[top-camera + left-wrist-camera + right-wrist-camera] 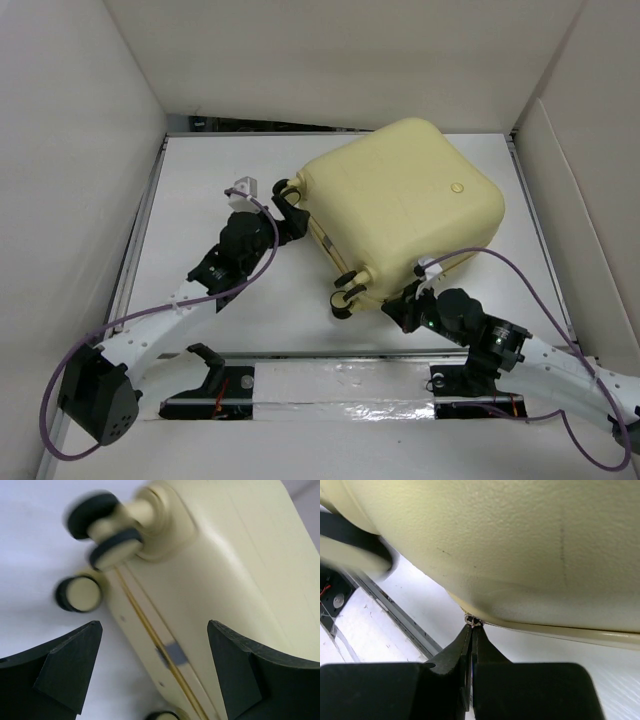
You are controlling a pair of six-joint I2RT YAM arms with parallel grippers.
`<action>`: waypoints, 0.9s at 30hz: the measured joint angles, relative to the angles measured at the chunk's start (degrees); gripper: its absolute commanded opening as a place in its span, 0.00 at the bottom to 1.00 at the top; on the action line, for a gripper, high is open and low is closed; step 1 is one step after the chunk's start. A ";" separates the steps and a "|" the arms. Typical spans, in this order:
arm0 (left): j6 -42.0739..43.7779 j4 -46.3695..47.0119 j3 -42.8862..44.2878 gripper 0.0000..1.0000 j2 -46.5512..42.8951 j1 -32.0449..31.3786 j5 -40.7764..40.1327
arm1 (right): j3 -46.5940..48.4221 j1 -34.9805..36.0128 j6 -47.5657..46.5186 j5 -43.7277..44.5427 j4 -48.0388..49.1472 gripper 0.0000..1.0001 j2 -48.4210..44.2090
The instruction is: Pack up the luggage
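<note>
— On the worktop [200,300], item count?
— One luggage [410,200], closed, lying flat right of centre. Two wheeled corners [345,300] face left.
— Fingers?
— Left gripper [155,625]: spread wide, empty, beside the wheels. Right gripper [472,630]: fingers pressed together, tips at one small metal tab [473,620] on the seam; grip unclear.

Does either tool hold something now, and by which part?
The right tool is shut on a small metal tab at the seam of the pale yellow hard-shell suitcase. The left tool is open, holding nothing.
</note>
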 measured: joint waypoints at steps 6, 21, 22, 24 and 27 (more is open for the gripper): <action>3.65 1.11 -1.09 0.85 0.33 8.07 -0.11 | 0.13 -3.37 -0.90 -3.93 -2.73 0.00 -2.16; 24.20 8.59 12.02 0.84 23.23 10.14 3.96 | 0.87 -6.51 -3.04 -10.47 -3.37 0.00 -1.55; 25.97 8.17 12.92 0.82 24.11 10.23 4.44 | 0.87 -6.58 -3.06 -10.60 -3.37 0.00 -1.64; 27.71 7.72 13.90 0.78 25.09 10.51 5.14 | 0.87 -6.95 -3.06 -10.95 -3.48 0.00 -1.70; 30.62 6.54 15.76 0.74 26.91 10.62 6.62 | 0.85 -7.17 -3.06 -11.08 -3.58 0.00 -1.90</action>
